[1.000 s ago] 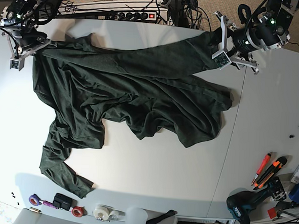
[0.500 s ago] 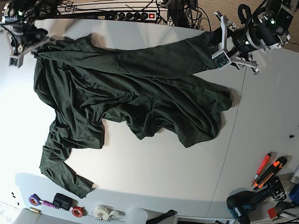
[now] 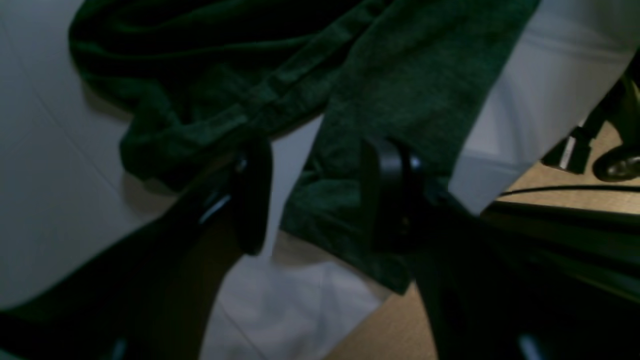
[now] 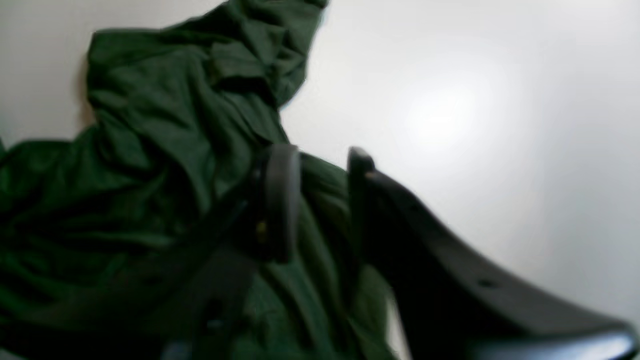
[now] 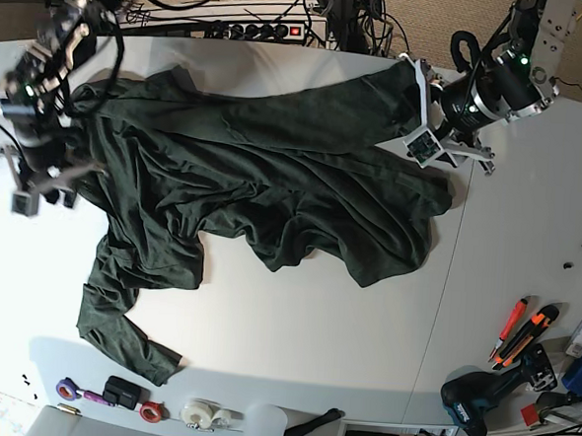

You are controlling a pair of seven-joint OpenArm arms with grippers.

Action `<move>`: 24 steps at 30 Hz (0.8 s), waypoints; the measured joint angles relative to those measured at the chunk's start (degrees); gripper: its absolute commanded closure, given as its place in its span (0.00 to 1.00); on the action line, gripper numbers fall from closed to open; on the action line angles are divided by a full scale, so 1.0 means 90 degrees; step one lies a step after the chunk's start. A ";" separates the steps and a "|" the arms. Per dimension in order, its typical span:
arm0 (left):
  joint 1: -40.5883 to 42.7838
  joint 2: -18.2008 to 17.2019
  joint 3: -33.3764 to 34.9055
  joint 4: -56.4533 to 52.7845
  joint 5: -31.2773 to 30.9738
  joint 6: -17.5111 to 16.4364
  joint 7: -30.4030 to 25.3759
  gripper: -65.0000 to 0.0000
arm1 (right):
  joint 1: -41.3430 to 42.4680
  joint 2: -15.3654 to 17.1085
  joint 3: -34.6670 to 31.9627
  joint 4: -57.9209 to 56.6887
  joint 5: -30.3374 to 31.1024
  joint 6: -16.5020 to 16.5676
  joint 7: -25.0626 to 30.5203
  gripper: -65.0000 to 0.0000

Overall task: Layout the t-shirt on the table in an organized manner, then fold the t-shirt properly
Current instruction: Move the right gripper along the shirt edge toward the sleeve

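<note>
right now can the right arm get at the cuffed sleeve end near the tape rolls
Probably yes. The right gripper is open at the t-shirt's edge, and only the sleeve lies between it and the cuff.

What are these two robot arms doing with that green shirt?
They are spreading the t-shirt out on the table. The left claw hovers open well above a cuffed end at the table's far edge. The right claw is open over the other side. The shirt is wrinkled and not yet folded.
</note>
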 measured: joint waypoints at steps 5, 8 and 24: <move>0.0000 0.0036 0.0000 0.0000 0.0005 0.0000 0.0002 0.56 | 0.0809 -0.0002 -0.0979 -0.1372 -0.0806 0.0146 0.0767 0.55; 0.0002 0.0039 0.0000 -0.0012 0.0002 0.0002 0.0000 0.56 | 0.1443 0.0000 -0.1401 -0.2086 -0.1171 0.0078 0.0848 0.55; -0.0177 0.0041 0.0000 -0.0974 0.0000 -0.0112 -0.0177 0.56 | 0.2693 0.0036 -0.1639 -0.4291 -0.1860 -0.0180 0.0491 0.75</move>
